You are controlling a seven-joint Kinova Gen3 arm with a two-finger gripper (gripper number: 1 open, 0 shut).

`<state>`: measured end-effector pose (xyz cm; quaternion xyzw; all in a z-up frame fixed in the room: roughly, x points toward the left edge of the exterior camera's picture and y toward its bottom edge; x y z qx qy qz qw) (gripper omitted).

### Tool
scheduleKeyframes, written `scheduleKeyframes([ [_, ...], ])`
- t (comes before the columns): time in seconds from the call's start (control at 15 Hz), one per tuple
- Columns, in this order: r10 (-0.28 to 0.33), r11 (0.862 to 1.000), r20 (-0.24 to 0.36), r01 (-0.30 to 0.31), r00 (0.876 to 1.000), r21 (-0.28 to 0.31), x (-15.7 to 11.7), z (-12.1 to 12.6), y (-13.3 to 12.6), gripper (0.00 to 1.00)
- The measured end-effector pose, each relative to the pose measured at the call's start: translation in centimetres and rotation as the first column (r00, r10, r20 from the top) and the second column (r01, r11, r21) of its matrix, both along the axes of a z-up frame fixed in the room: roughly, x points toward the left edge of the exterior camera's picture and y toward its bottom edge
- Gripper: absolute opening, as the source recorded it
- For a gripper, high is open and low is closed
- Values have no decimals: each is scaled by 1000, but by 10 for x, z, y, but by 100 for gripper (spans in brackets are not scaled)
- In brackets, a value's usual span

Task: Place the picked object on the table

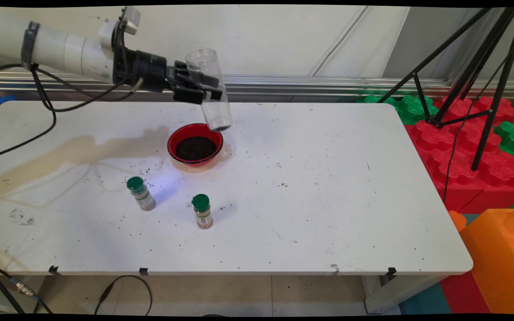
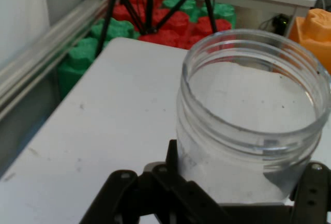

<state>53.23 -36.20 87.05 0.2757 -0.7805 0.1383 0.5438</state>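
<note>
Fingers (image 1: 201, 89) clamped on clear empty jar (image 1: 209, 91), tipped mouth-up. Poised over red bowl (image 1: 174, 142) of dark grounds near tabletop's (image 1: 328, 200) far edge. Two green-capped spice bottles (image 1: 140, 193) nearer front edge.

Bright even light; soft arm shadow on table (image 1: 283, 214).

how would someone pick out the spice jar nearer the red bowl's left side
On the white table, find the red bowl of dark grains. Two green-capped spice jars stand nearer the camera; it is the left one, leaning slightly, with greyish contents where its neighbour shows brownish.
</note>
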Motion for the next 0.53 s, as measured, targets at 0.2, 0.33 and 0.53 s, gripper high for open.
scheduleKeyframes([
  [0.2,-27,999,1,26,1000,34,-14,-9,5,0],
  [0.33,-41,998,7,41,999,50,-22,-16,8,0],
  [0.53,-61,996,25,59,998,68,-34,-30,13,0],
])
